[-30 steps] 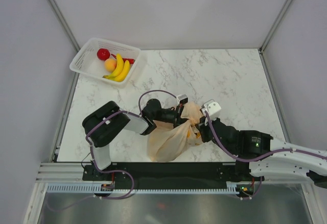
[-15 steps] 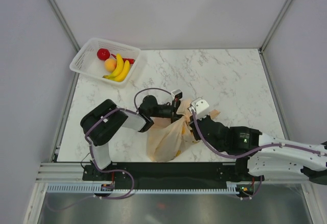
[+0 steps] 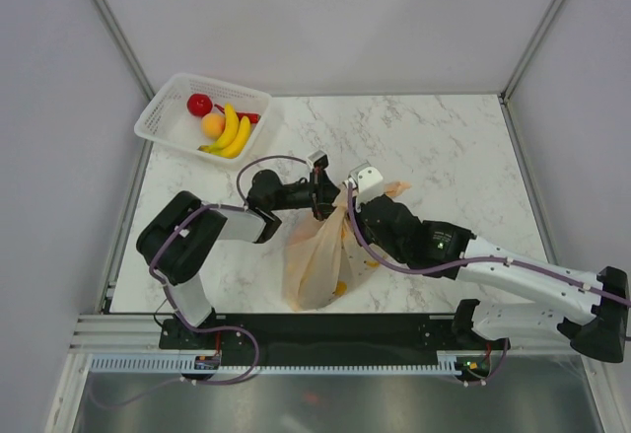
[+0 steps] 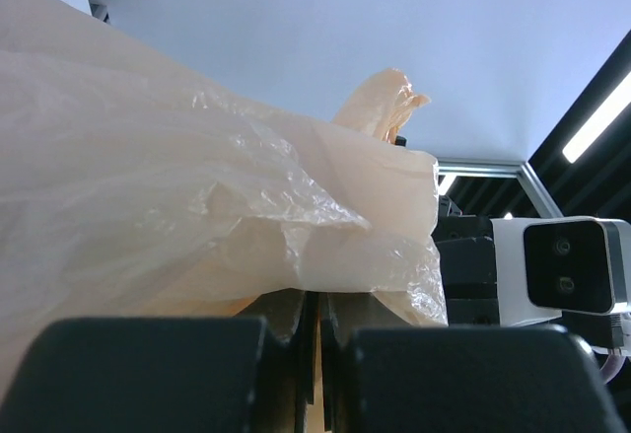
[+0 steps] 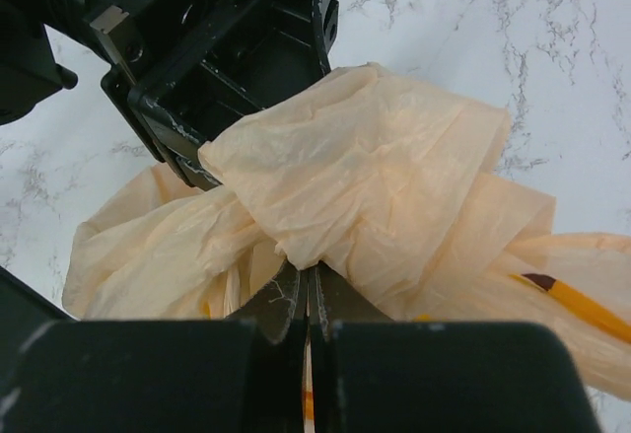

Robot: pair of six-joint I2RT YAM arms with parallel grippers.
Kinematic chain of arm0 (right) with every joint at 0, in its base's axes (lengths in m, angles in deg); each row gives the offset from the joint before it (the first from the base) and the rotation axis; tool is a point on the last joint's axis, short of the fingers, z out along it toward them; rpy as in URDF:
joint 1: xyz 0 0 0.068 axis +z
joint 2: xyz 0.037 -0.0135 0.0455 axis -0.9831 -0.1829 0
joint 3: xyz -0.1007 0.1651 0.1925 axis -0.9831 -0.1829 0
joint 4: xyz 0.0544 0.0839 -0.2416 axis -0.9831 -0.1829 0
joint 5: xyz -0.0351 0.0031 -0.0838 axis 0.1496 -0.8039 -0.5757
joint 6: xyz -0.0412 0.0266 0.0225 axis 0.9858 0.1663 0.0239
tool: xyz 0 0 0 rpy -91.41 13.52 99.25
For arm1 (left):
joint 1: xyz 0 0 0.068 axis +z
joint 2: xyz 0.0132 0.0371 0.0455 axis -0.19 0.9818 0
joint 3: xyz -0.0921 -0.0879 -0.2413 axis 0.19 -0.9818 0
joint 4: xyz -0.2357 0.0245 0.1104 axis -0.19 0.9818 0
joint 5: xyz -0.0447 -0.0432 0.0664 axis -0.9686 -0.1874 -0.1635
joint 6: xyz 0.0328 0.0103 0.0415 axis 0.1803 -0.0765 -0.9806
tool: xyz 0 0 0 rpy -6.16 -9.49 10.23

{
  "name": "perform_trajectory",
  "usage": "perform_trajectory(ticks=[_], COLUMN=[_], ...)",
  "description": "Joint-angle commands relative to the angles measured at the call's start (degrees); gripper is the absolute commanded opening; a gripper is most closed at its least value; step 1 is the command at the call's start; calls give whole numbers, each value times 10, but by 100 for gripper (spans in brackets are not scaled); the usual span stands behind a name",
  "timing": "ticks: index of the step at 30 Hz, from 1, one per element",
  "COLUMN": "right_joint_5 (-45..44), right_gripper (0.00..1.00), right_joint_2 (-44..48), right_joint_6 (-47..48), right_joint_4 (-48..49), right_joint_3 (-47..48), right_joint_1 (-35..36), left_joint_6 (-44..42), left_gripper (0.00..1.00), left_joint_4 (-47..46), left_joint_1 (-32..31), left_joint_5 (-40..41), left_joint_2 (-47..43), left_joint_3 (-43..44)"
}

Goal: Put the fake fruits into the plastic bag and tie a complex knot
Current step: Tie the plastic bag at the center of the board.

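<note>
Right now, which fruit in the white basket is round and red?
The apple, at the far end of the basket. The peach beside it is round but orange, the chili is red but thin, and the bananas are long and yellow.

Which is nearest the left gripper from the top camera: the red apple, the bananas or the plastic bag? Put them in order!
1. plastic bag: its top is pinched in the left gripper, mid-table.
2. bananas: in the white basket, at the far left corner.
3. red apple: same basket, just beyond the bananas.
</note>
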Motion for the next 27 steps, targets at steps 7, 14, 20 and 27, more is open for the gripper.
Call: perform_trajectory(ticks=[7, 14, 20, 27], right_joint_5=[68, 94, 119, 143], right_gripper=[0, 0, 0, 0], right_joint_2=[-64, -111, -172, -242], right_joint_6=[46, 60, 70, 81], right_joint_4=[86, 126, 138, 140], right_joint_3=[52, 93, 154, 231], right_joint_1=[-42, -55, -62, -73], left_joint_6=[38, 45, 54, 59], left_gripper=[5, 5, 5, 5], left_joint_4=[-211, -211, -211, -211], left_joint_1=[8, 33, 56, 97], left_joint_5=[-41, -47, -62, -69], left_joint_2=[-8, -15, -24, -26], left_joint_3=[35, 31, 32, 34])
